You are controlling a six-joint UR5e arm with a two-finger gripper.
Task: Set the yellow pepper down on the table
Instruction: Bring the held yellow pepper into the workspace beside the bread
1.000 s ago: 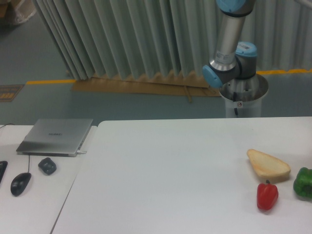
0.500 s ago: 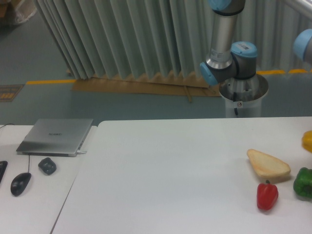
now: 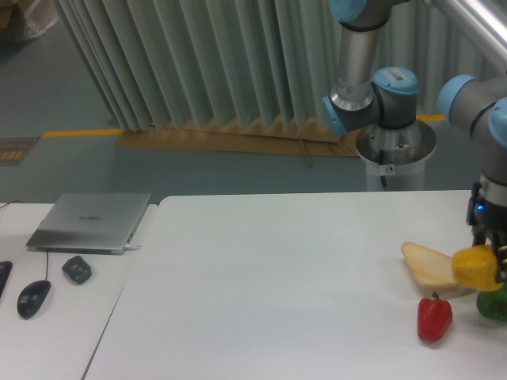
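Observation:
The yellow pepper (image 3: 476,267) hangs at the right edge of the view, well above the large white table (image 3: 277,277). My gripper (image 3: 489,252) comes down from the upper right and is shut on the yellow pepper; its fingers are partly cut off by the frame edge. The pepper sits in front of a slice of bread (image 3: 428,267) and above the green pepper (image 3: 494,304).
A red pepper (image 3: 434,317) stands on the table below the bread. On the smaller desk at the left lie a closed laptop (image 3: 91,222), a mouse (image 3: 33,298) and a small dark object (image 3: 77,269). The arm's base (image 3: 394,154) stands behind the table.
The arm has swung in from the right, bringing the gripper and the yellow pepper leftward and down into view, over the bread and green pepper.

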